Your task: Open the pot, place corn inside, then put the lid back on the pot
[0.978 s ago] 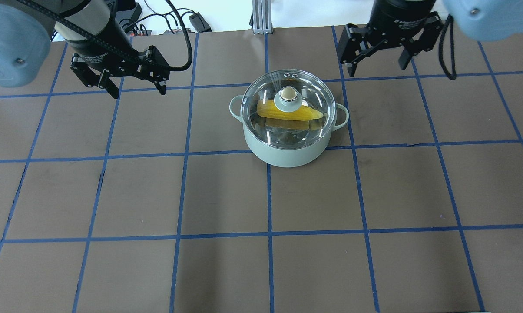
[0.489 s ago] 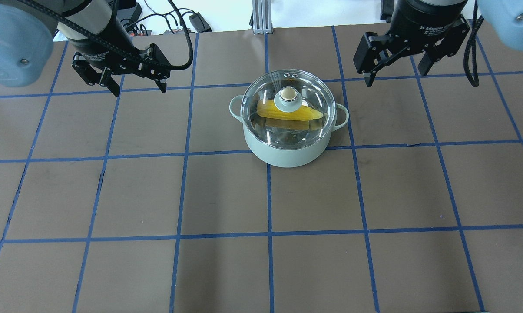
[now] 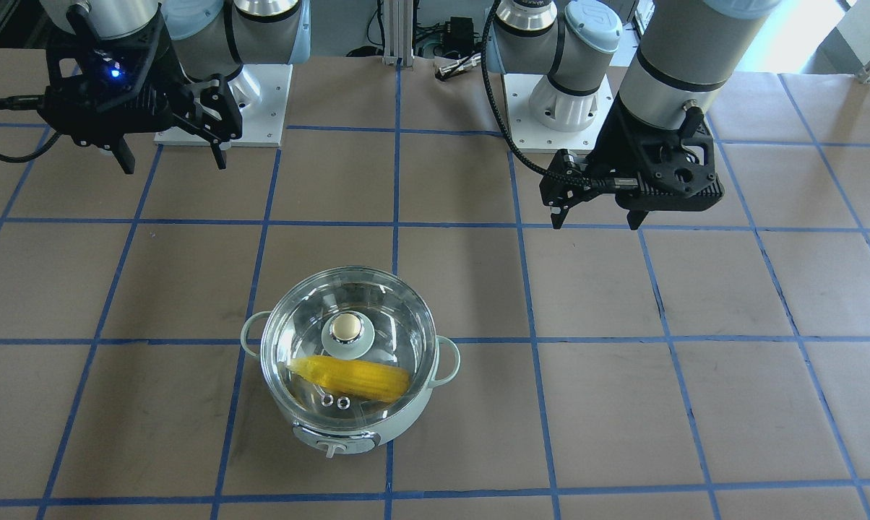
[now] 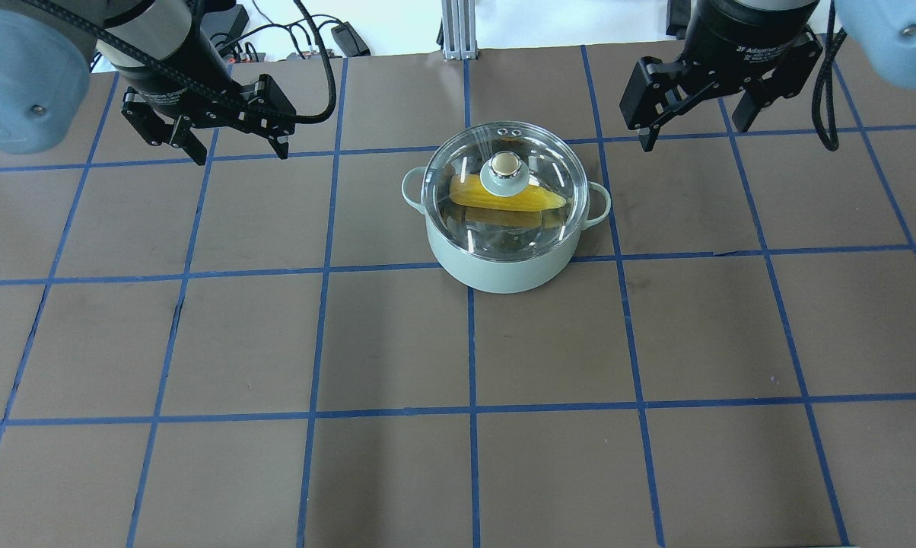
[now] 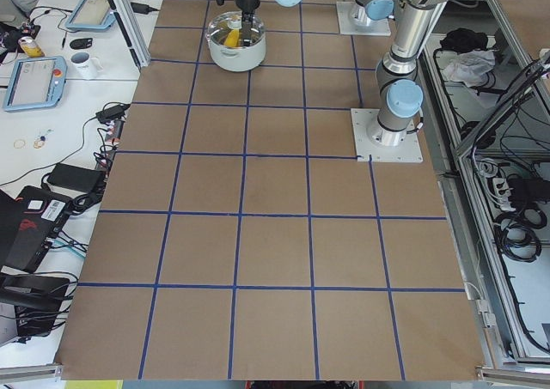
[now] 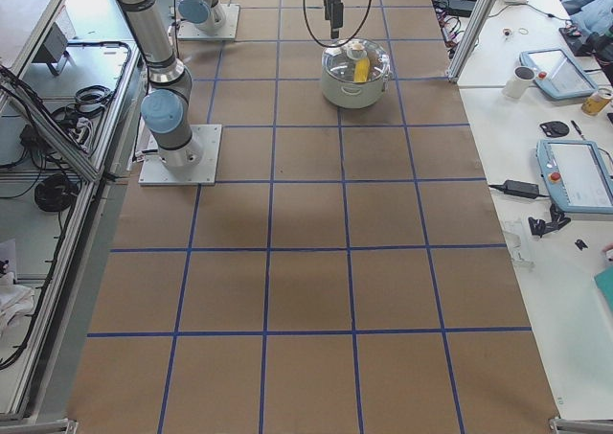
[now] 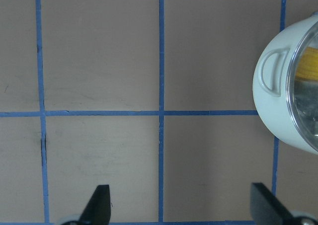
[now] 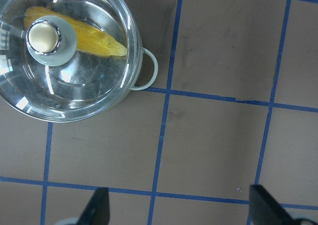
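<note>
Over the last second the right gripper (image 4: pixel 692 125) had drawn farther from the pot (image 4: pixel 504 268), so the task looked finished: the lid (image 4: pixel 469 224) sat on it, the corn (image 4: pixel 538 200) inside. It and the left gripper (image 4: pixel 241 152) hung wide open and empty, with the pot between them and well apart from both.

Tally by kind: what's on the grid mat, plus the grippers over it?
pot: 1
lid: 1, on the pot
corn: 1, inside the pot under the lid
grippers: 2, left gripper and right gripper, both open and empty
Total: 5
</note>
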Controlling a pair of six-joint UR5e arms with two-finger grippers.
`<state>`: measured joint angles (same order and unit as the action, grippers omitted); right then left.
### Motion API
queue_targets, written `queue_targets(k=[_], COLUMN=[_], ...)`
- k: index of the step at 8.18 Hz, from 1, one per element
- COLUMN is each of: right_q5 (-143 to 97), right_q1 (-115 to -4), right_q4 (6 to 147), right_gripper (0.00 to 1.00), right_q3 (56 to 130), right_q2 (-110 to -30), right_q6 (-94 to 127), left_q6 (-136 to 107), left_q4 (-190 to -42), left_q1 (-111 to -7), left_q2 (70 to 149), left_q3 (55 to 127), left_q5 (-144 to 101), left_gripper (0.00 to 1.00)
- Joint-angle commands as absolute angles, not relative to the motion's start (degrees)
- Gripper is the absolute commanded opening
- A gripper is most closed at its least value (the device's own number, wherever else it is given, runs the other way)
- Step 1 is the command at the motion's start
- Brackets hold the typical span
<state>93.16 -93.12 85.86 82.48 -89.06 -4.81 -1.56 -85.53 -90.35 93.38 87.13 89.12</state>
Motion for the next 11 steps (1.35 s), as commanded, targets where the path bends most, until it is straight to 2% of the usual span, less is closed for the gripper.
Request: queue_targets(k=[1, 11], right_q5=[93.4, 93.4], right_q1=[-93.0, -92.9], right_q4=[86.0, 86.4], right_gripper=[1.00, 1.00], right_q3=[82.5, 82.5], right_q2=[-89.0, -89.0], right_q6=[-4.9, -5.1], left_q6=[-1.2, -1.9], left_q4=[-85.7, -85.6], left_q1=[-90.4, -90.5], left_q2=[93.2, 92.9], left_q3=[87.1, 87.1], left_q5=[90.5, 91.3], left_gripper=[1.00, 1.00])
